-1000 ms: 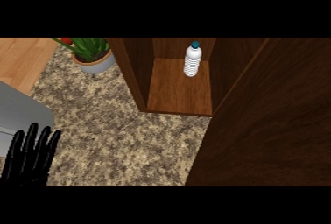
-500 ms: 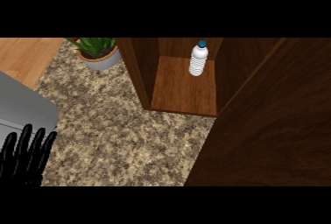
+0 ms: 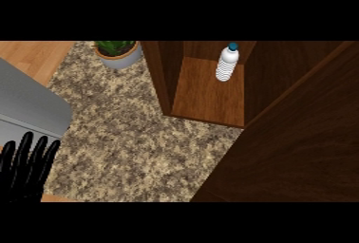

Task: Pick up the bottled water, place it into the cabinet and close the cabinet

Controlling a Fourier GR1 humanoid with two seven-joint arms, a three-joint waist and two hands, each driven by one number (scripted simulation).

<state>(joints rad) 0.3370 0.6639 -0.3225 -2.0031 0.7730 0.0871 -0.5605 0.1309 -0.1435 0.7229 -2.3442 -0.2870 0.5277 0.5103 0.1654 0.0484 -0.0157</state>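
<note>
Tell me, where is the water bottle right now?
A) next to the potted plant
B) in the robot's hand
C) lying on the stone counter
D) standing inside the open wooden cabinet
D: the water bottle stands upright on the cabinet shelf, untouched by any hand.

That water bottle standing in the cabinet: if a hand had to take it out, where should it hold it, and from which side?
Probably round the ribbed middle of the bottle, below the blue cap. It stands upright on the cabinet shelf, with a wall on its left and the open door on its right, so the open front, facing the robot, is the way in. The left hand rests open at the lower left.
</note>
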